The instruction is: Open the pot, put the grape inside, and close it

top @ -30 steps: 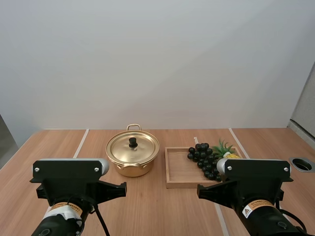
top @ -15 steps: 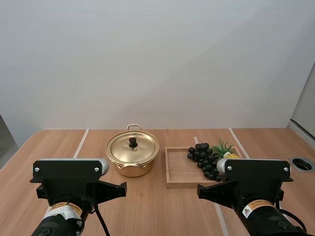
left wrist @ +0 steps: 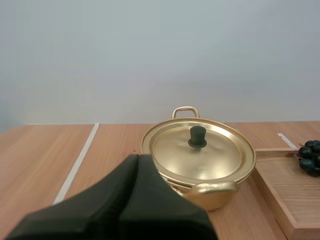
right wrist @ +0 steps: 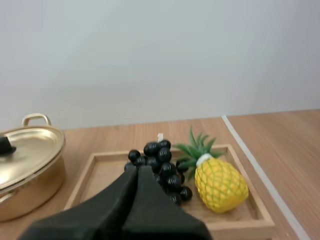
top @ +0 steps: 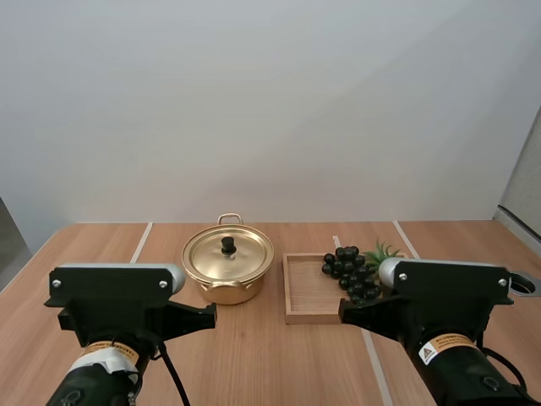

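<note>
Gold pot (top: 224, 292) sat upright on the wood surface (top: 270, 364), left of ctr. Lid (top: 228, 255) was on and seated flat, w/ a black knob (top: 228, 245) at its middle. One loop handle (top: 230, 218) stood at the pot's far side, another (left wrist: 212, 188) at the near side.

Dark grapes (top: 348, 269) lay inside the wooden tray (top: 306, 292), around its middle, bunch running front to back. Tray was just beside the pot on the pot's right, w/ a narrow gap btw them, not touching. A yellow pineapple (right wrist: 220, 184) w/ green leaves lay in the same tray, right of the grapes and close against them. Its leaves reached toward the bunch's far end.

L claw (left wrist: 139, 159) was closed on nothing, both fingers pressed together as one dark wedge. Its tip pointed at the pot's near left rim from the near side; whether it touched the rim couldn't be told.

R claw (right wrist: 138, 169) was likewise closed and empty. Its wedge tip aimed at the grapes from the tray's near side, w/ the pot's lid off to its left.

In the high view L arm (top: 114, 296) sat at the surface's near edge in front of the pot. R arm (top: 444, 292) sat in front of the tray's right end, covering that corner.
</note>
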Tool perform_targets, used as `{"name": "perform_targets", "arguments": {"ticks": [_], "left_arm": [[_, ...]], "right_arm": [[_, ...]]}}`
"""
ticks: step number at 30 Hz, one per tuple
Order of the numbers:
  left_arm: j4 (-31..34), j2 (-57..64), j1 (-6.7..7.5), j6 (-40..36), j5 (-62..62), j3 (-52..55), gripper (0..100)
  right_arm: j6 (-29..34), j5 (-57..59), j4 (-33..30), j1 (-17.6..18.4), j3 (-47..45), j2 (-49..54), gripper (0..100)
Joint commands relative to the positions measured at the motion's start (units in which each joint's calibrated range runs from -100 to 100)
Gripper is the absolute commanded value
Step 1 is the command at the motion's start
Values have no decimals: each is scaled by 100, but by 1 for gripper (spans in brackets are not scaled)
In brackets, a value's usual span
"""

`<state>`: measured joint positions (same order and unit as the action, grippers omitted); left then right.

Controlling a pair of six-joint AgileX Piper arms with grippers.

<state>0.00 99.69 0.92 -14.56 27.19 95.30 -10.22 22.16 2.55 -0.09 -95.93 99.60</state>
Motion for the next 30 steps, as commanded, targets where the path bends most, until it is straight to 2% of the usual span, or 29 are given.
{"name": "perform_targets", "arguments": {"ticks": [1,7,15,22,30], "left_arm": [[65,31,-16,15,-316,-588,0],[113,31,-16,15,-316,-1722,0],[408,31,-16,23,-300,-2874,0],[408,8,-16,23,-517,-3221,0],[408,-1666,-16,-303,-65,-4547,0]], "right_arm": [[-21,-114,12,1,664,40,0],[-21,559,12,1,2262,40,0],[-21,1226,-67,1,3845,40,0],[-21,1241,-145,1,4334,0,0],[-21,1328,-677,1,4891,-1418,0]]}}
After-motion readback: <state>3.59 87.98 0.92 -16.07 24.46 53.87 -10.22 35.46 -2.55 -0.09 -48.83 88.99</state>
